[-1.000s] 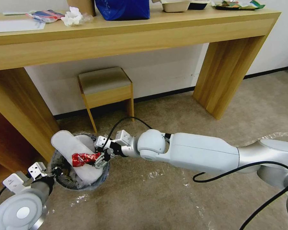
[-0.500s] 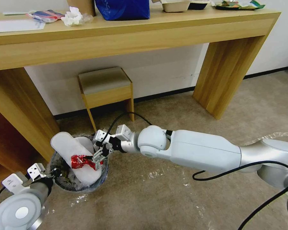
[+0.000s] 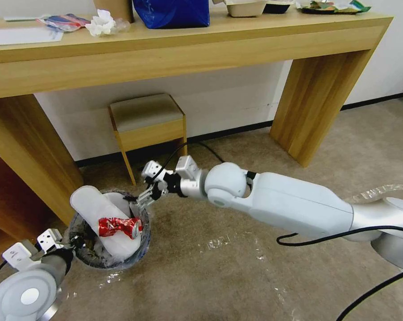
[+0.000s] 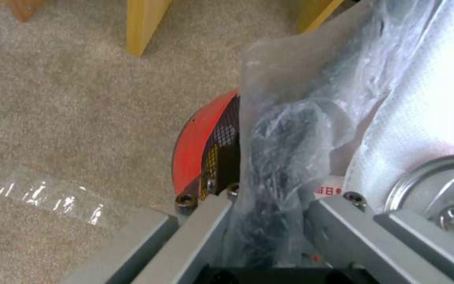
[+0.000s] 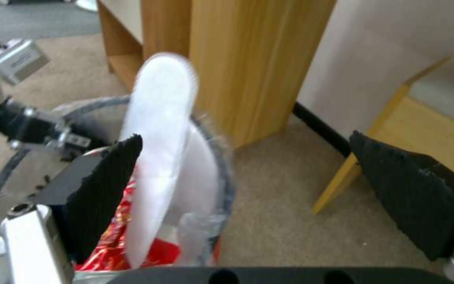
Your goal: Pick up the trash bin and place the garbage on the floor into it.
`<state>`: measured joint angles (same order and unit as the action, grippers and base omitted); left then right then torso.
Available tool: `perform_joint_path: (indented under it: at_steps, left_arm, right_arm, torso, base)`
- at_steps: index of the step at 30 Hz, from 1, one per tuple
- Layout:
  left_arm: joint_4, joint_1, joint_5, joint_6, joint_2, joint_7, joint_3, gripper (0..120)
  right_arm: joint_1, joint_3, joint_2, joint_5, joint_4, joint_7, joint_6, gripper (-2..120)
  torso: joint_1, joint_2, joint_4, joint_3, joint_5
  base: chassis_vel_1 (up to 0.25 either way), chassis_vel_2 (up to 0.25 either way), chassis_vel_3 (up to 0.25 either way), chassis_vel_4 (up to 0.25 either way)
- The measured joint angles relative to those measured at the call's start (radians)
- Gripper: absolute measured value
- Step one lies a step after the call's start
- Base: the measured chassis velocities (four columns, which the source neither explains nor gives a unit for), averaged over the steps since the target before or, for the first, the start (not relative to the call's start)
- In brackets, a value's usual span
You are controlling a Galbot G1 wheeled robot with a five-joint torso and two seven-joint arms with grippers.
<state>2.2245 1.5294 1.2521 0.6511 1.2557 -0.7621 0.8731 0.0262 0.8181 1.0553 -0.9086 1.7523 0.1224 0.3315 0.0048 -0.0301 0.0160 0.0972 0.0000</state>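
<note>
- My left gripper [image 3: 72, 240] sits nearest, low left, clamped on the near-left rim of the trash bin [image 3: 141, 249]. The left wrist view shows my fingers [image 4: 206, 232] pinching red rim [image 4: 195, 142] and crinkled liner bag [image 4: 285, 157] together. Best to hold that grip firm and level so the bin doesn't tip.
- The trash bin is on the carpet [image 3: 237, 276] beside the desk leg [image 3: 27, 151], left of centre.
- Inside it, a crushed red can [image 3: 119, 226] lies on a long white insole [image 3: 101, 214]. The insole leans out over the far-left rim and pokes well above it.
- Judgement: the can looks dropped in and the drop step looks done. What matters here is clearing the bin cleanly.
- My right gripper [image 3: 148, 196] hangs just above the bin's far-right rim, jaws spread wide and holding nothing. The right wrist view shows both black pads [image 5: 106, 185] well apart, with the insole [image 5: 159, 138] between them in the line of sight.
- Advice: go up and away to the right and keep the pads off the insole tip. A snag there could flip the insole out or jerk the bin against my left grip.
- A clear plastic scrap [image 3: 217, 243] lies on the carpet right of the bin. I cannot tell whether it is litter or tape.
- Farther back, a small wooden stool [image 3: 147, 125] stands under the desk by the wall, clear of my right arm.
</note>
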Motion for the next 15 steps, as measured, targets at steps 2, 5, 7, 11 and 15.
perform_joint_path:
  at_steps: [2,5,7,11,15]
  left_arm:
    - [0.000,0.000,0.002,0.000,0.000,-0.001,0.000,0]
    - [-0.002,0.000,0.009,0.000,0.001,-0.005,-0.001,0]
    - [-0.004,-0.001,0.017,0.000,0.001,-0.007,-0.001,0]
    - [-0.010,-0.003,0.024,0.000,0.003,-0.007,0.001,0]
    - [-0.020,-0.005,0.030,-0.001,0.013,-0.005,0.002,0]
  right_arm:
    - [-0.001,-0.012,-0.006,-0.003,0.001,0.000,-0.001,100]
    - [-0.006,-0.035,-0.020,-0.009,0.009,0.001,-0.002,100]
    - [-0.012,-0.054,-0.035,-0.012,0.018,0.001,-0.003,100]
    - [-0.020,-0.073,-0.053,-0.014,0.028,0.001,-0.003,100]
    - [-0.026,-0.085,-0.073,-0.015,0.042,0.001,-0.003,100]
  torso:
    - [0.000,0.000,0.0000,0.000,0.0000]
    - [0.000,0.000,-0.0001,0.000,0.0000]
    - [0.000,0.000,0.0000,0.000,0.0000]
    - [0.000,0.000,0.0000,0.000,0.0000]
    - [0.000,0.000,0.0000,0.000,0.0000]
  base:
    - [0.000,0.000,0.000,0.000]
    - [0.000,0.000,0.000,0.000]
    - [0.000,0.000,0.000,0.000]
    - [0.000,0.000,0.000,0.000]
    - [0.000,0.000,0.000,0.000]
